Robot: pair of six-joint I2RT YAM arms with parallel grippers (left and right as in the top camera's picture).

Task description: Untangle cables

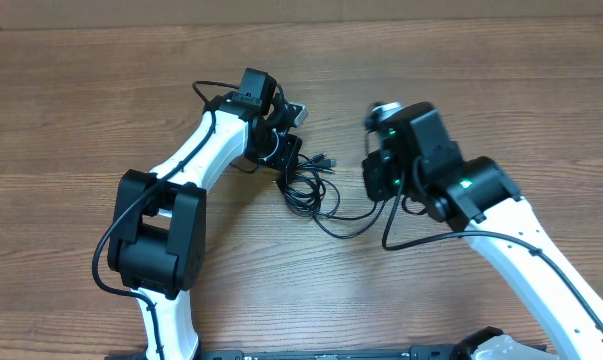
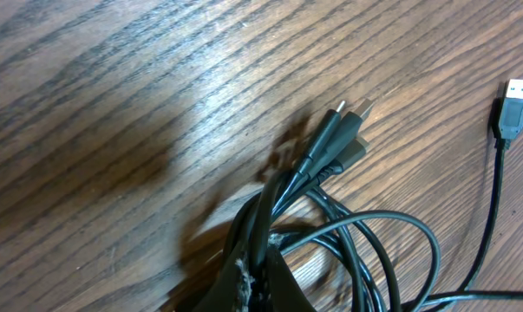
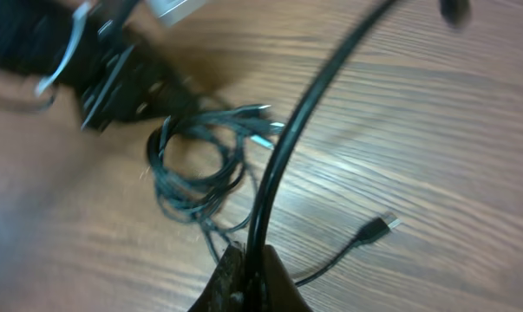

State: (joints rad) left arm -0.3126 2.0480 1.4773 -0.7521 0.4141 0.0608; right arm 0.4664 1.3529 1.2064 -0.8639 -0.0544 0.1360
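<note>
Between the left gripper [image 2: 254,279] and right gripper [image 3: 246,276], the cables [image 1: 311,193] run, pinched tight by both.

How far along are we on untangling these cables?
Early going. Done: one USB plug lies clear of the bunch. In hand: the left gripper is shut on the cables at the bunch, and the right gripper is shut on one strand. Left: most loops lie coiled together, with several plugs clustered, so nearly all the separating remains to do.
</note>
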